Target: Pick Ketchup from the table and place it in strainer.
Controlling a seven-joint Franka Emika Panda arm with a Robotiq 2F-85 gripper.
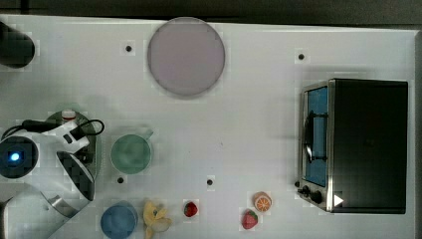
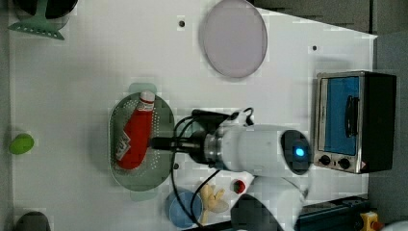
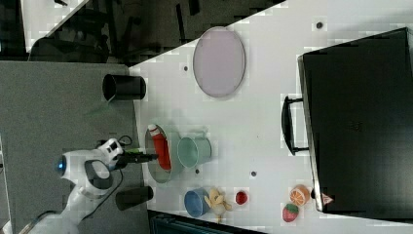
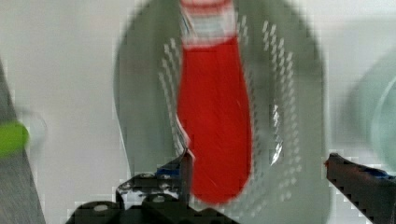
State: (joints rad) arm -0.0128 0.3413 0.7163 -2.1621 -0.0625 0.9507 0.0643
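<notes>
Left view gives us the ketchup (image 2: 136,136) lying on its side inside the strainer (image 2: 163,175), cap toward the left view's top. Our gripper (image 2: 155,143) hangs over the bottle with fingers spread wide, gripping nothing. Near the strainer stands a green cup (image 1: 131,154).

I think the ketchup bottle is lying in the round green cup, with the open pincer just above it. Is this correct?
Not quite. The ketchup bottle lies in the oval mint-green strainer, not in the round green cup, which stands beside the strainer. The right view shows this plainly. The rest is right: the pincer is open just above the bottle.
</notes>
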